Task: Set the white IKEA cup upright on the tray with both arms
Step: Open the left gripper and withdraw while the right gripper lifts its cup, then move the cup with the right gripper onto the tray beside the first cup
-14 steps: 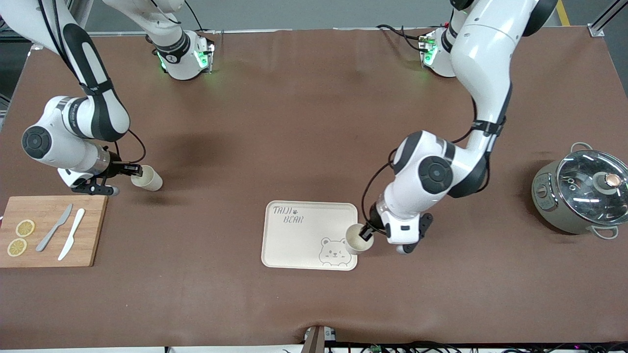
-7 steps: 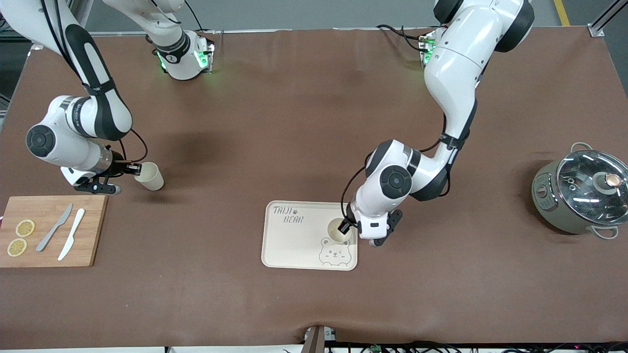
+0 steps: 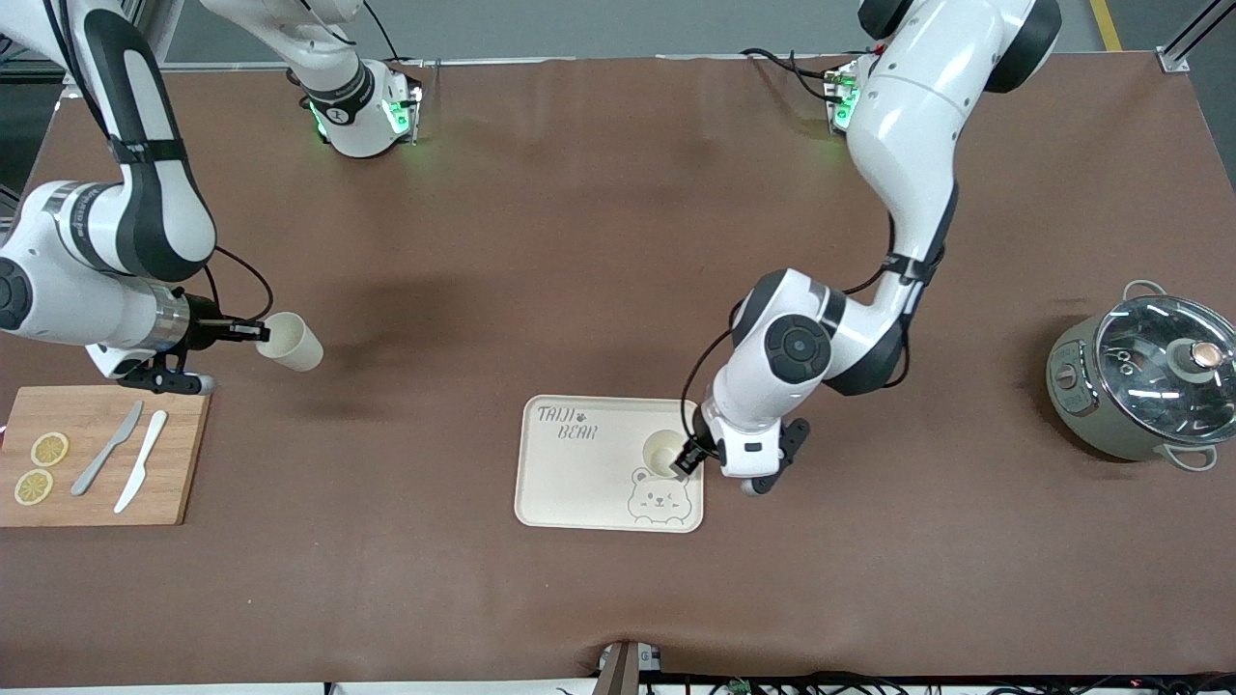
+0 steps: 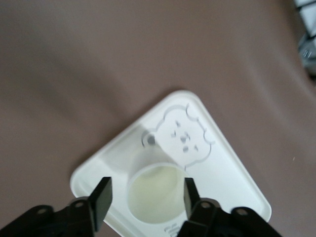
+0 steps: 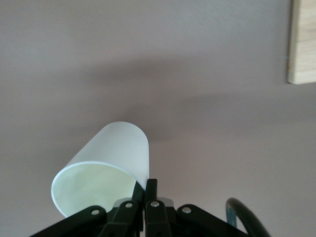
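A white cup (image 3: 662, 452) stands upright on the cream tray (image 3: 579, 483), next to the bear outline (image 3: 659, 500). My left gripper (image 3: 690, 458) is open beside it, over the tray's edge. In the left wrist view its fingers (image 4: 102, 200) stand apart on either side of the cup (image 4: 153, 195), with the tray (image 4: 232, 170) under it. My right gripper (image 3: 259, 333) is shut on the rim of a second white cup (image 3: 293, 342) and holds it tilted above the table. In the right wrist view the gripper (image 5: 147, 190) pinches the wall of this cup (image 5: 106, 168).
A wooden cutting board (image 3: 174, 463) with two knives (image 3: 121, 458) and lemon slices (image 3: 41, 467) lies at the right arm's end, just under the right wrist. A grey pot with a glass lid (image 3: 1144, 381) stands at the left arm's end.
My left gripper carried its cup from the tray's edge onto the tray and let go. My right arm shifted toward its end of the table, its cup staying nearly in place.
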You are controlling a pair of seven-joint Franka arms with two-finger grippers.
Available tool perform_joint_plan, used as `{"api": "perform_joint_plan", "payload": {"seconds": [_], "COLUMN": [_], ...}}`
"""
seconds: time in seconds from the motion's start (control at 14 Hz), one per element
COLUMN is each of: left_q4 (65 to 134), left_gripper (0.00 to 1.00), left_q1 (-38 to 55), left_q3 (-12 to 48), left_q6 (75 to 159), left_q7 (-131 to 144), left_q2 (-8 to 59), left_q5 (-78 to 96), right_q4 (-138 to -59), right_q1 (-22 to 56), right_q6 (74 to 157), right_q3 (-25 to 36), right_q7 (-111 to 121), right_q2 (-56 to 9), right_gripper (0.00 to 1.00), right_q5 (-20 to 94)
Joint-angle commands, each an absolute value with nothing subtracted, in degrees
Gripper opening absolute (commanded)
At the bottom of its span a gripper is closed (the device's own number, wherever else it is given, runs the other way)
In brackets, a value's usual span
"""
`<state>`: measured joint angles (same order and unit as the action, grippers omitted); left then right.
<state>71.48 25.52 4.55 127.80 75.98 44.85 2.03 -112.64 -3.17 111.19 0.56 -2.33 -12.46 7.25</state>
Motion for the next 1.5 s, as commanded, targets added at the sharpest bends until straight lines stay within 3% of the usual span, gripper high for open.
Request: {"api": "perform_joint_plan", "payload": {"seconds": [0.0, 0.21, 0.64, 1.14, 1.43], "left_q4": [72.69, 72.86, 73.21, 73.21, 73.21], "left_gripper": [1.00, 1.00, 1.00, 1.00, 1.00], "left_q1": [23.31, 18.65, 10.82, 1.33, -0.53], "left_q3": [2.55, 2.46, 2.20, 2.37, 2.72], "left_q6": [120.16, 115.07, 108.73, 104.15, 96.70], "left_q7": [70.61, 61.46, 49.23, 23.13, 21.89], "left_q2": [38.34, 33.94, 25.68, 19.34, 15.83], "left_q5": [-2.80, -2.90, -6.94, -6.94, -5.54], "right_q4": [-107.07, -101.88, -95.91, -82.28, -81.30], "right_q1": [2.70, 8.16, 13.79, 24.25, 26.63], "right_q6": [110.13, 110.13, 110.57, 114.07, 119.26], "right_q3": [0.70, 0.62, 0.70, 0.70, 0.70], "right_q7": [-12.88, -23.17, -36.52, -63.34, -67.76], "right_q2": [-15.90, -19.24, -26.61, -39.54, -41.57], "right_gripper": [0.00, 0.00, 0.00, 0.00, 0.00], "right_q5": [8.17, 8.61, 24.25, 24.61, 24.70]}}
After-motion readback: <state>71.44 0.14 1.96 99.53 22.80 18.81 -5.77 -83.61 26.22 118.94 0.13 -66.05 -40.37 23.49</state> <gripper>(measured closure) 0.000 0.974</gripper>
